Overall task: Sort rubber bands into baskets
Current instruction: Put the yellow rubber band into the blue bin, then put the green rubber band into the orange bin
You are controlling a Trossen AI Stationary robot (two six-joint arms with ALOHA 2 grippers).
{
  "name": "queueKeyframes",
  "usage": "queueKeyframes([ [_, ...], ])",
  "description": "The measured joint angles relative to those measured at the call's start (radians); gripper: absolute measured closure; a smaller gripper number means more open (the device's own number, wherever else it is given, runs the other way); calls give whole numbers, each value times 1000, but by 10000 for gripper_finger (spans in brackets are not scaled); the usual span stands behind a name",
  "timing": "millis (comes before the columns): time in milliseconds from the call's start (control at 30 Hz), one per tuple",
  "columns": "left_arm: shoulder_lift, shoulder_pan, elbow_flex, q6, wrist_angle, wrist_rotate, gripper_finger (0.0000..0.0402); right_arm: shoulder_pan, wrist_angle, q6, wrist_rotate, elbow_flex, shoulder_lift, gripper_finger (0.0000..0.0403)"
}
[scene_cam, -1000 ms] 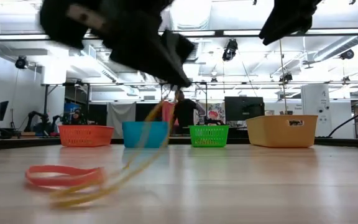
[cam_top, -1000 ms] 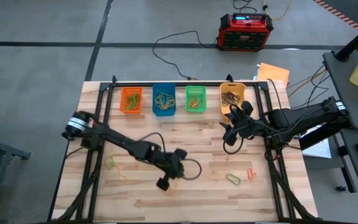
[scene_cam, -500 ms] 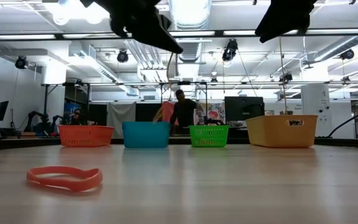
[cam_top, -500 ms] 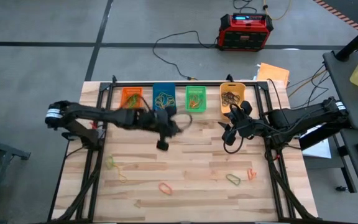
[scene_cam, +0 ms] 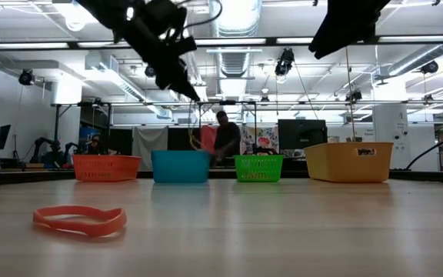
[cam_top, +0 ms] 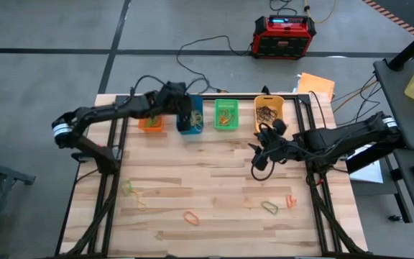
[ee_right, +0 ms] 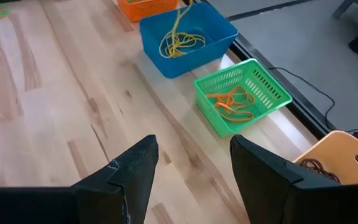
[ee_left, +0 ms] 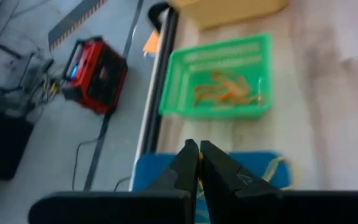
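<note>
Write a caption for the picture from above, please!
Left gripper dangles a yellow rubber band over the blue basket.

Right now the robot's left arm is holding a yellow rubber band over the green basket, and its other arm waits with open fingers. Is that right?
Almost. The basket is wrong: the left gripper holds its yellow rubber band over the blue basket, not the green basket beside it. The high view shows this. The right gripper does wait open over the table.

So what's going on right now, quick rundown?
Left gripper shut on a yellow rubber band, over the blue basket. Right gripper open, waiting mid-table. Loose bands on the table; nothing in the way.
</note>
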Motion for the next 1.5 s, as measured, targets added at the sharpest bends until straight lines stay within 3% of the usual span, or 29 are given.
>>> queueKeyframes([
  [167, 49, 98, 0, 45, 2, 47, 401, 0, 21, -12, 0, 0, 23, 206],
  [300, 90, 144, 0, 75, -7, 20, 401, 0, 33, -15, 0, 0, 28, 206],
  [600, 161, 159, 0, 108, 5, 16, 399, 0, 34, -15, 0, 0, 28, 206],
  [733, 182, 156, 0, 93, -11, 13, 373, 0, 35, -14, 0, 0, 28, 206],
  [933, 193, 154, 0, 37, -23, 12, 301, 0, 37, -13, 0, 0, 28, 206],
  [1100, 192, 132, 0, 7, -57, 25, 252, 0, 37, -13, -1, 0, 28, 206],
  [1267, 192, 81, 0, -67, -83, 40, 236, 0, 30, 14, -13, -9, 29, 206],
  [1500, 192, -66, -6, -122, -103, 43, 235, 0, 29, 67, -188, -25, 69, 206],
])
